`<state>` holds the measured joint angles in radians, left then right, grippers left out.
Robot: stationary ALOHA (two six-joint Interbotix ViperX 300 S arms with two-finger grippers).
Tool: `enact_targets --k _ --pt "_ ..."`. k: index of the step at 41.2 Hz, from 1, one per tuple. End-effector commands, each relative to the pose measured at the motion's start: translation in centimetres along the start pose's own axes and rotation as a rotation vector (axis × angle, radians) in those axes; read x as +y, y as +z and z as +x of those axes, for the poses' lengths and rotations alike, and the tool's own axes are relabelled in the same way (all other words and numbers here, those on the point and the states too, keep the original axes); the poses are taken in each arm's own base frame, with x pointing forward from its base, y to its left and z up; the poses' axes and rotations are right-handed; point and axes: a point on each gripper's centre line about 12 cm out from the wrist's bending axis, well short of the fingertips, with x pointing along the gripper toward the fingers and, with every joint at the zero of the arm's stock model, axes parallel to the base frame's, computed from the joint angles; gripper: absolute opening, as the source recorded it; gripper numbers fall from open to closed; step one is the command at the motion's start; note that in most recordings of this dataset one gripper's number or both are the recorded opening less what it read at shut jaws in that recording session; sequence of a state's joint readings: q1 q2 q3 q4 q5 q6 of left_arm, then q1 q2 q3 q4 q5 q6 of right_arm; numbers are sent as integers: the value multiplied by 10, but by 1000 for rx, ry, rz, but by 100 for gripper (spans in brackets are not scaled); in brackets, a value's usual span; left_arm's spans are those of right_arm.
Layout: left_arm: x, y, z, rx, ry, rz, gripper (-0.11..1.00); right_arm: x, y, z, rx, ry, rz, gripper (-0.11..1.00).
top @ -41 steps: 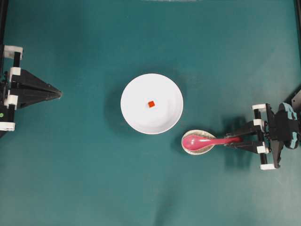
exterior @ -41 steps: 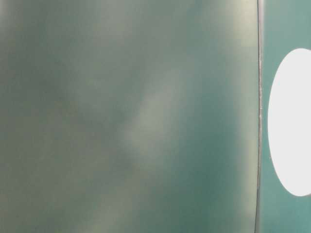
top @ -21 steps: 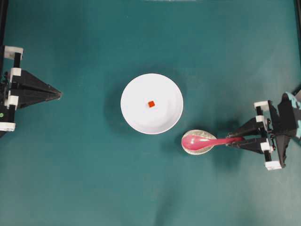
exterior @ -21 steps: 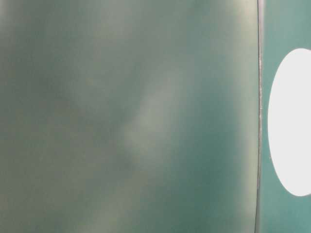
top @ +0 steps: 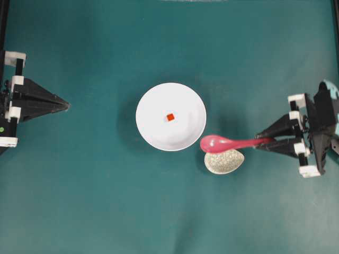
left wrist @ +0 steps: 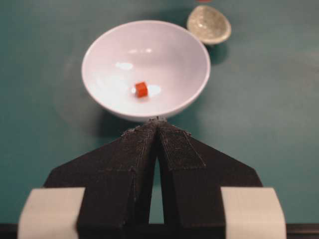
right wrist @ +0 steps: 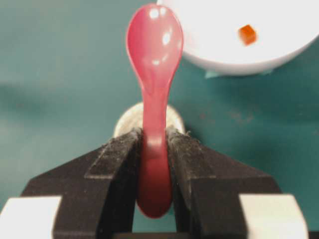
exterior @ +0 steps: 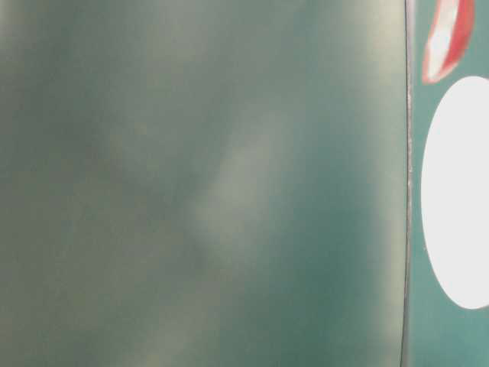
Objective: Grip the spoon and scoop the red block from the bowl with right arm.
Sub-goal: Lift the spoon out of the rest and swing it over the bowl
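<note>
Counts: one spoon (top: 229, 142), one red block (top: 170, 117), one bowl (top: 153, 132), one speckled dish (top: 224, 161), two end effectors.
Right end effector (top: 260, 144): pinching the spoon's handle between both fingers.
Left end effector (top: 67, 106): fingers pressing together, holding nothing, sitting well apart from the bowl at the table (top: 106, 211) edge.
Spoon position: hanging above the dish, scoop just beside the bowl's rim.
Spoon axis: running straight out from the right end effector, scoop pointing toward the bowl.
Block: lying inside the bowl near its centre.
Hard to read: table-level view is showing mostly blur; bowl and spoon are being cut off at its right edge.
</note>
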<state>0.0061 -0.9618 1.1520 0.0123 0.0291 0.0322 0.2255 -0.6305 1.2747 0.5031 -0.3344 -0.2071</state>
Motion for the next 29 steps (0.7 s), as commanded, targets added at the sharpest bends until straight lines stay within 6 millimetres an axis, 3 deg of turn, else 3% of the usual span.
enact_targets --k 1,29 --pt "1 10 1 -24 4 4 0 -3 21 -2 -18 -8 11 24" --pt "1 11 0 -26 4 4 0 -22 88 -6 88 -53 26 24"
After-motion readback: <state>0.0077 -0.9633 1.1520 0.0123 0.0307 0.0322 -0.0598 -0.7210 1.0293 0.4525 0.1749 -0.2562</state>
